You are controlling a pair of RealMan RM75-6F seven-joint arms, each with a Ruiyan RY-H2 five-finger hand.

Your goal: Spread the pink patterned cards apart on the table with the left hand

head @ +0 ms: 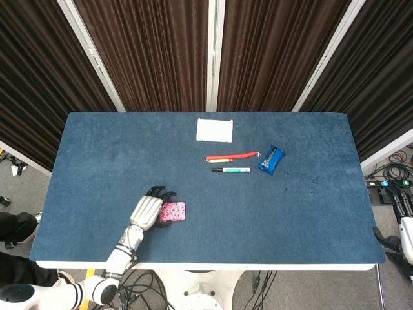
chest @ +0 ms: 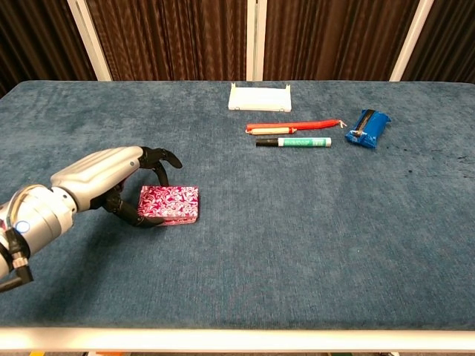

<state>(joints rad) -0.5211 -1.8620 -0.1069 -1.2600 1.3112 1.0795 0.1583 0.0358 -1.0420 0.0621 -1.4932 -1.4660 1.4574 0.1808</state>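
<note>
Pink patterned cards [chest: 170, 205] stacked flat on table [chest: 297, 222], near-left area. Left hand [chest: 122, 182] arched over stack's left end; fingers [chest: 159, 167] curled, spread; contact w/ cards unclear. Right hand beside table, at head view's right edge.

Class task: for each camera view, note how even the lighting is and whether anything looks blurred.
Head view: even light, faint shadows, small things sharp. Chest view: soft shadow under the left hand beside the pink patterned cards; blue fabric table texture crisp.
</note>
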